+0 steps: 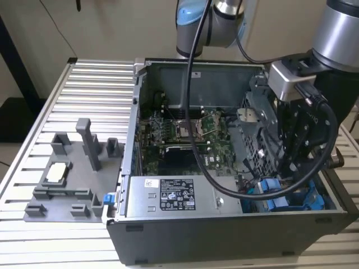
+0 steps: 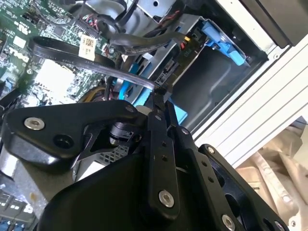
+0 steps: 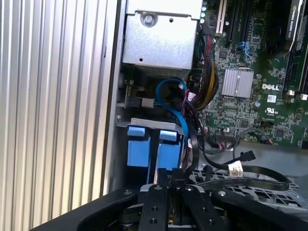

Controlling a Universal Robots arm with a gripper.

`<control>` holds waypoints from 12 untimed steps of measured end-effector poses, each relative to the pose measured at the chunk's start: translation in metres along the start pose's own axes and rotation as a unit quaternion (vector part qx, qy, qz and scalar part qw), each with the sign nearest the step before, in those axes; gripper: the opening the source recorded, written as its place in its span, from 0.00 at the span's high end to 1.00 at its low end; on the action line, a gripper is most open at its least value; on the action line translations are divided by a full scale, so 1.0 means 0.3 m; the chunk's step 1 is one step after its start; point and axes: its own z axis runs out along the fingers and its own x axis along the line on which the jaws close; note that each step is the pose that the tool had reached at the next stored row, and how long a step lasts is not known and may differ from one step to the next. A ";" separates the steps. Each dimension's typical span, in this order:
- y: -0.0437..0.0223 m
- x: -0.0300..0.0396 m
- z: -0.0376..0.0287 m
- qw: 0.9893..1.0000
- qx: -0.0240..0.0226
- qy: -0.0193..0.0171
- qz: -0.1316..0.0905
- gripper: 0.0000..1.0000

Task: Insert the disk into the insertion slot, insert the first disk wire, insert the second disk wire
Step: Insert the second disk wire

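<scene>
Disk (image 3: 147,147) (blue carrier) sits seated in the insertion slot (image 2: 211,77), directly ahead of the gripper (image 3: 169,174); fingers (image 2: 155,113) pinched together on a black flat wire (image 2: 91,60).

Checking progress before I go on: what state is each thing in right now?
Computer case: open, side panel off.
Disk: in its blue carrier, apparently seated in the insertion slot.
Pincer: shut, tips close to the disk.
Flat black cable: loose over the motherboard, one end at the pincer tips.
</scene>
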 end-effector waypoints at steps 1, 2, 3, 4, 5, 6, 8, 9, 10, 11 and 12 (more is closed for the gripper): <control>-0.003 0.005 0.001 1.000 -0.001 0.000 0.000 0.84; -0.005 0.009 0.002 1.000 -0.001 0.000 0.000 0.84; -0.007 0.013 0.002 1.000 -0.002 0.000 0.000 0.84; -0.009 0.017 0.003 1.000 -0.002 0.000 0.000 0.84; -0.011 0.020 0.004 1.000 -0.003 0.000 0.000 0.84; -0.011 0.020 0.004 1.000 -0.003 0.000 0.000 0.84; -0.011 0.020 0.005 1.000 -0.003 -0.006 0.001 0.84; -0.011 0.020 0.005 1.000 -0.002 -0.014 0.002 0.84; -0.011 0.020 0.005 1.000 -0.001 -0.022 0.003 0.84; -0.011 0.020 0.006 1.000 0.000 -0.030 0.004 0.84; -0.011 0.020 0.006 0.999 0.001 -0.037 0.005 0.84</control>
